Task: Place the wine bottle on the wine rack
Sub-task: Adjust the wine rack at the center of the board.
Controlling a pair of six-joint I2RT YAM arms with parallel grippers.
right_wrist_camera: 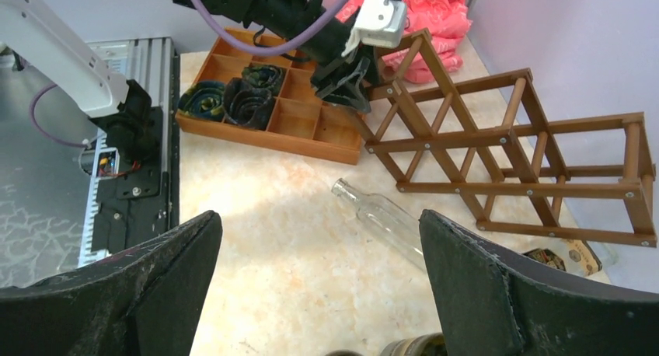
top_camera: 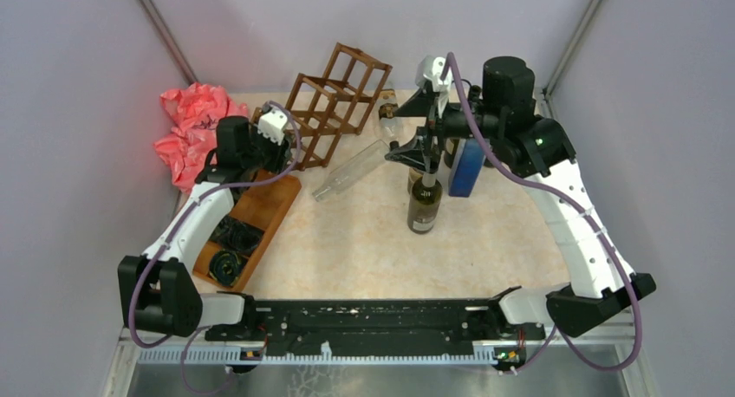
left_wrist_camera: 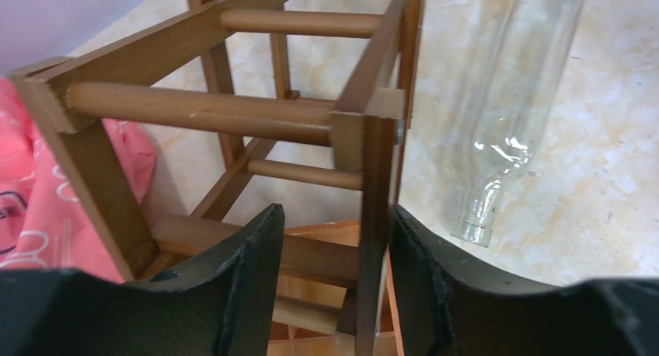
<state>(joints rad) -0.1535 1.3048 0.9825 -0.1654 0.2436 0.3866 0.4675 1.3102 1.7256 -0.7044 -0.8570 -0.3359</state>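
The dark brown wine rack (top_camera: 338, 102) lies tilted at the back of the table. My left gripper (top_camera: 282, 154) is at its near left corner. In the left wrist view its jaws (left_wrist_camera: 334, 212) straddle one upright slat of the rack (left_wrist_camera: 202, 111). The slat rests against the right finger, with a gap to the left finger. A dark wine bottle (top_camera: 425, 208) stands upright mid-table. My right gripper (top_camera: 425, 159) hangs open over its neck, and the bottle's top (right_wrist_camera: 420, 347) shows low between the wide jaws (right_wrist_camera: 319, 216). A clear glass bottle (top_camera: 351, 170) lies beside the rack.
A wooden compartment tray (top_camera: 260, 202) holding black coiled items (top_camera: 227, 263) sits at the left. A pink plastic bag (top_camera: 192, 128) lies in the back left corner. A blue object (top_camera: 466, 167) stands behind the dark bottle. Another bottle (top_camera: 386, 111) lies to the right of the rack.
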